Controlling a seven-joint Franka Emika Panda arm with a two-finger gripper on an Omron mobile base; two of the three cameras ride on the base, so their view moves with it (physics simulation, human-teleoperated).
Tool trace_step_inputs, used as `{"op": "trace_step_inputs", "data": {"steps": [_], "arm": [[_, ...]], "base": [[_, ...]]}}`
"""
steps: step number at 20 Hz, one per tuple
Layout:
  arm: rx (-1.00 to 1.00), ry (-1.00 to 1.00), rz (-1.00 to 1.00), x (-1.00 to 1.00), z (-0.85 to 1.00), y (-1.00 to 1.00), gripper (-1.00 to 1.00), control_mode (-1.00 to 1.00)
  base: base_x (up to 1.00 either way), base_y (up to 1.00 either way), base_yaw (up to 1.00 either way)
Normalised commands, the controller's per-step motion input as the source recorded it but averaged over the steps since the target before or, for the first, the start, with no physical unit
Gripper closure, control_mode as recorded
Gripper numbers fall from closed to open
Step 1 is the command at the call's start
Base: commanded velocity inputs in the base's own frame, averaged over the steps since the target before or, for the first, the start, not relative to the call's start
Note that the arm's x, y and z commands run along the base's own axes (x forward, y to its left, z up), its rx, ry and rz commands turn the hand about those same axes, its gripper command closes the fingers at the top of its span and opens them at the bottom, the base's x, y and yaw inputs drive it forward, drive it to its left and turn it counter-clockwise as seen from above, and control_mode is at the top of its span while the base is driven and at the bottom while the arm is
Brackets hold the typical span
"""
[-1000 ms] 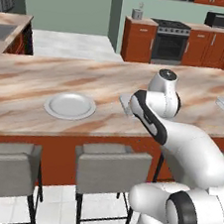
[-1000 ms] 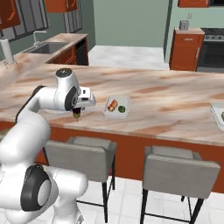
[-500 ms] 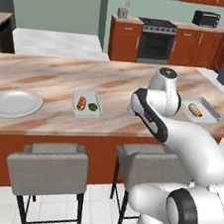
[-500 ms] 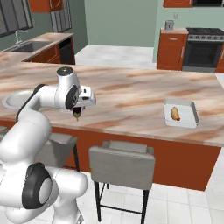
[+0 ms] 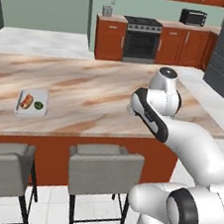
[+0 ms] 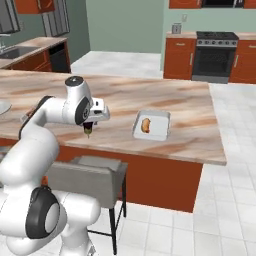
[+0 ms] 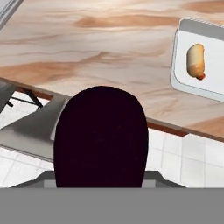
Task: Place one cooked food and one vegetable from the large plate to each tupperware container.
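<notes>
Carrying a dark rounded item [image 7: 100, 135] in the end effector [image 6: 88, 130], fingers clamped together on it. Cannot name the item from the hand view, where it blocks the middle; by the task, probably the vegetable.

Since a second ago, a whole-scene shift in both base views: base driven along the bench [image 6: 190, 115], so a camera move, not a move of the things. Grip unchanged throughout that second.

Now well behind the end effector, far along the bench: the filled tupperware container [image 5: 23, 110], already holding a sausage in a bun and a green vegetable. Further off again on that side, at the edge of the right base view, a pale sliver, likely the large plate [image 6: 2, 107].

Now near the end effector, ahead and to its right: the second tupperware container [image 6: 159, 131], holding one cooked sausage [image 6: 146, 125] and no vegetable. Same container [image 7: 210, 70] at the upper right of the hand view.

Meaning for the task: first container done, second half done. Hanging over the bench's near edge, above a stool [image 6: 85, 175]. Still to do, by the look of it: reach across to the second container, lower, release beside the sausage.
</notes>
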Motion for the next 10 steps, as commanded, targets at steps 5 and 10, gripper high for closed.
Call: {"op": "trace_step_inputs", "data": {"steps": [5,10], "arm": [[0.00,0.00,0.00,0.00,0.00,0.00,1.00,1.00],[0.00,0.00,0.00,0.00,0.00,0.00,1.00,1.00]], "base": [[0.69,-0.47,0.00],[0.74,-0.07,0.00]]}}
